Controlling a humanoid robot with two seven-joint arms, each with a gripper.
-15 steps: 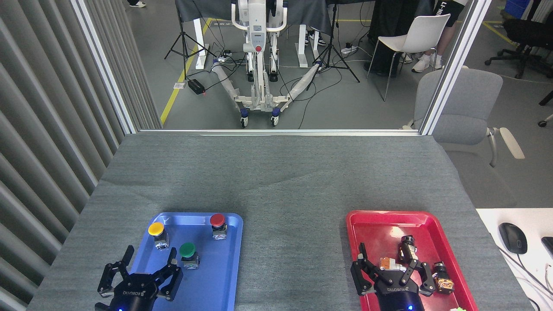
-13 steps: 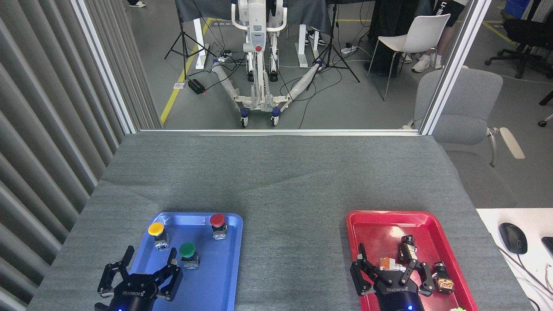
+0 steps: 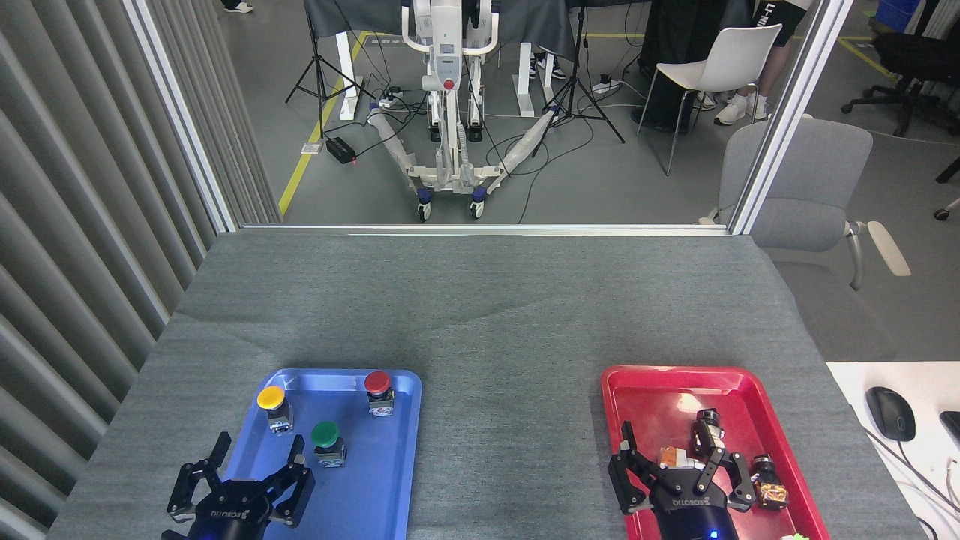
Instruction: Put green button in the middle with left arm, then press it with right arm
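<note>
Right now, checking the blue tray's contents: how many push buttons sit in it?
3: yellow button far left, red button far right, green button nearest the left gripper. None looks hidden.

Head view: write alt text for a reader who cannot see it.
A green button stands in a blue tray beside yellow and red ones, the open left gripper just short of it. The open right gripper hovers over a red tray on grey cloth.

Bottom edge cuts off blue tray (image 3: 390, 480) and red tray (image 3: 757, 420).
</note>
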